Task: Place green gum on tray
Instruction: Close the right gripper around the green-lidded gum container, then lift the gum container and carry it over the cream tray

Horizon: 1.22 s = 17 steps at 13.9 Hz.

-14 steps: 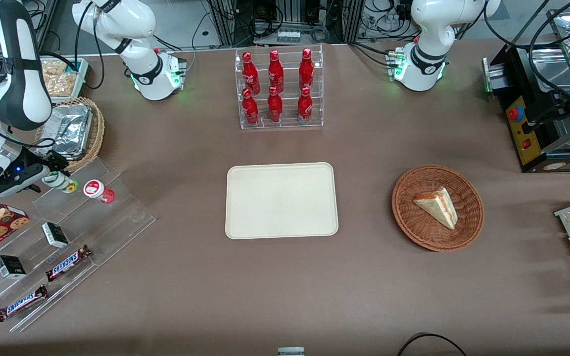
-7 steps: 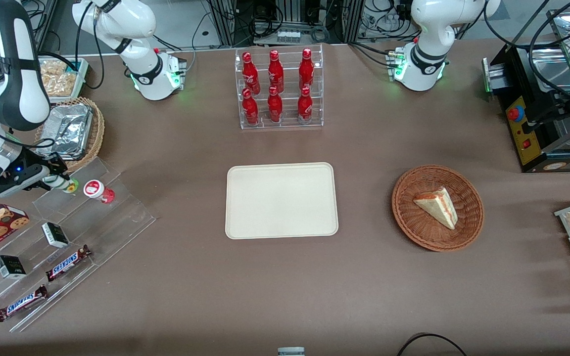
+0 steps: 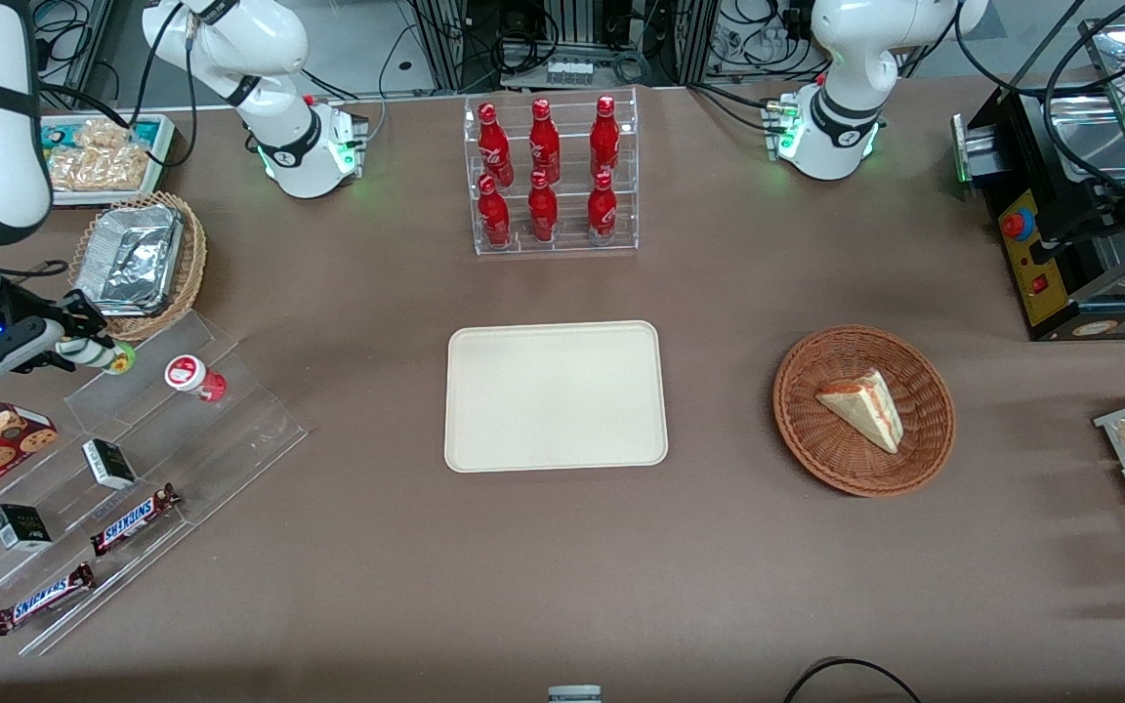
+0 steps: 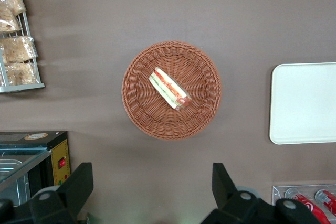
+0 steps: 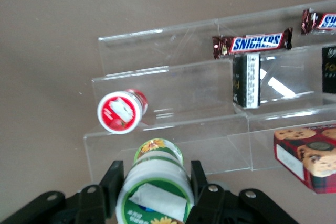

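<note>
Tabletop (image 3: pixel 377 547): brown, carries all items.
Tray (image 3: pixel 555 395): cream, bare, mid-table, well apart from gripper.
Acrylic step rack (image 3: pixel 182 420): at working arm's end; red-lidded gum bottle (image 3: pixel 193 377) on it.
Gripper (image 3: pixel 84 350): above rack, fingers clamped on green gum (image 5: pixel 155 182).
Step judged: lift done, transfer pending.
Next move: carry gum over tray, lower, release.
</note>
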{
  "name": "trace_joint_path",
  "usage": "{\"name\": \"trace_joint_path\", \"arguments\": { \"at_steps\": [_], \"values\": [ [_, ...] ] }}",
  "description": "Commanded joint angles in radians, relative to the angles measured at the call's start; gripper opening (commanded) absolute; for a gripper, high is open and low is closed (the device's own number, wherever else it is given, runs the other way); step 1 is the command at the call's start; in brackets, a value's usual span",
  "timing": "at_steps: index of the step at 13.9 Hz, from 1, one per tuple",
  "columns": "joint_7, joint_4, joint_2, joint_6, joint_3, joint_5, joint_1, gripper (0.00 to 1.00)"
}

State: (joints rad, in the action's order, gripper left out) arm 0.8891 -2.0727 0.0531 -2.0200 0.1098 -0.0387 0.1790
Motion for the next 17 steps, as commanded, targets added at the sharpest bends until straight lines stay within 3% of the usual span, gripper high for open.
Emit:
{"name": "trace_joint_path", "arguments": {
  "at_steps": [1, 6, 17],
  "values": [
    [-0.050, 0.101, -0.009, 0.108, 0.002, -0.020, -0.045, 0.00],
    [-0.279, 0.187, -0.009, 0.231, 0.002, -0.020, -0.206, 0.00],
    [-1.011, 0.229, -0.080, 0.192, 0.002, -0.010, -0.673, 0.00]
  ]
}}
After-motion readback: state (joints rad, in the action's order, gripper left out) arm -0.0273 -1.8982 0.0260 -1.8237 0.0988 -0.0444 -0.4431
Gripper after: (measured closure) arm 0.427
